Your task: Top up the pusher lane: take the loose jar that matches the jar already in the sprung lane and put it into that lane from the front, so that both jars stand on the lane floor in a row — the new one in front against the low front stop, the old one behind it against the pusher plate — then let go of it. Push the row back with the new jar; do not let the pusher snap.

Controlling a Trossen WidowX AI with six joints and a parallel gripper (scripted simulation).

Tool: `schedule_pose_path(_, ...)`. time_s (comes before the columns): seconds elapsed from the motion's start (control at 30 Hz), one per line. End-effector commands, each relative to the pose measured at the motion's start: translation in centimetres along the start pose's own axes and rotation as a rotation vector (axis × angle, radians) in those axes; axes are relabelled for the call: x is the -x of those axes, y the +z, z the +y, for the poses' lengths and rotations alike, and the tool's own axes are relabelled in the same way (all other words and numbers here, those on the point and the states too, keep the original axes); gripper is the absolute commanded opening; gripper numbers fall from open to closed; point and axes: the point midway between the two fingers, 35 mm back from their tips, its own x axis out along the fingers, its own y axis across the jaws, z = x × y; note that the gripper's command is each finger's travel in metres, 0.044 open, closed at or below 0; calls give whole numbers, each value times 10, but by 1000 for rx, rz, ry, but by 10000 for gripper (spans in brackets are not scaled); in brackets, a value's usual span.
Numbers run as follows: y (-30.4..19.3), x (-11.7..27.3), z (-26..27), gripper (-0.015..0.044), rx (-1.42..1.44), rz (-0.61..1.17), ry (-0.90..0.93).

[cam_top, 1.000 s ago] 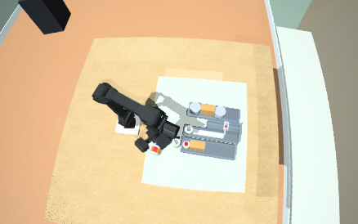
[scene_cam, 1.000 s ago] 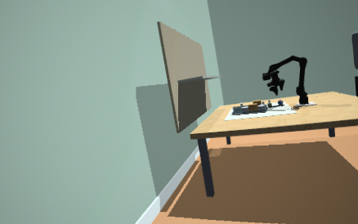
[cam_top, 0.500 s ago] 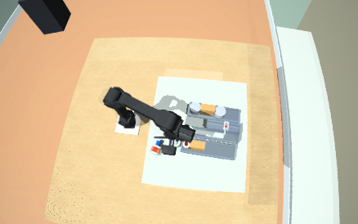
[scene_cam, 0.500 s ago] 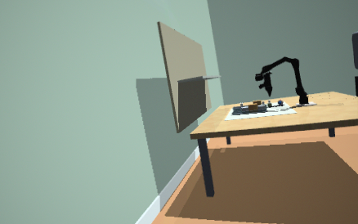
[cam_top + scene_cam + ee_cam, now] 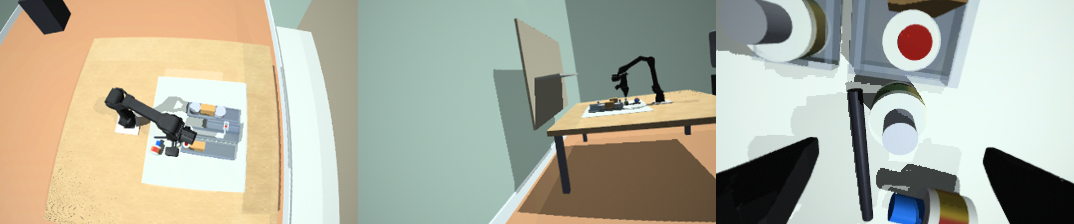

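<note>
My gripper (image 5: 902, 150) is open and empty, pointing down above the loose upright jar. This jar (image 5: 898, 116) has a white lid, a pale grey knob and a dark green and gold side, and stands between the fingertips in the wrist view, in front of the lanes. A similar jar (image 5: 783, 25) with a grey knob stands at the front of the sprung lane, at the wrist view's top left; the arm hides it in the top view. The pusher's red-marked part (image 5: 225, 126) shows farther back. Another loose jar (image 5: 155, 150) (image 5: 947, 206), with a blue knob, lies on its side.
A black rod (image 5: 860, 155) lies left of the upright loose jar in the wrist view. A red-topped jar (image 5: 915, 42) (image 5: 186, 144) stands in the neighbouring lane before an orange block (image 5: 198, 146). The far lane holds two pale round-topped things and another orange block (image 5: 208, 109).
</note>
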Motion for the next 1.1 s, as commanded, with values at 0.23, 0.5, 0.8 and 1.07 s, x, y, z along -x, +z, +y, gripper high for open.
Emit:
schedule_pose_path(0.23, 0, -21, 1, 440, 4, -1, 4)
schedule_pose_path(0.5, 1, -34, 1, 440, 3, -1, 4)
schedule_pose_path(0.8, 0, -48, 1, 440, 3, -1, 4)
schedule_pose_path(1.07, 0, -52, 1, 335, 4, -1, 4)
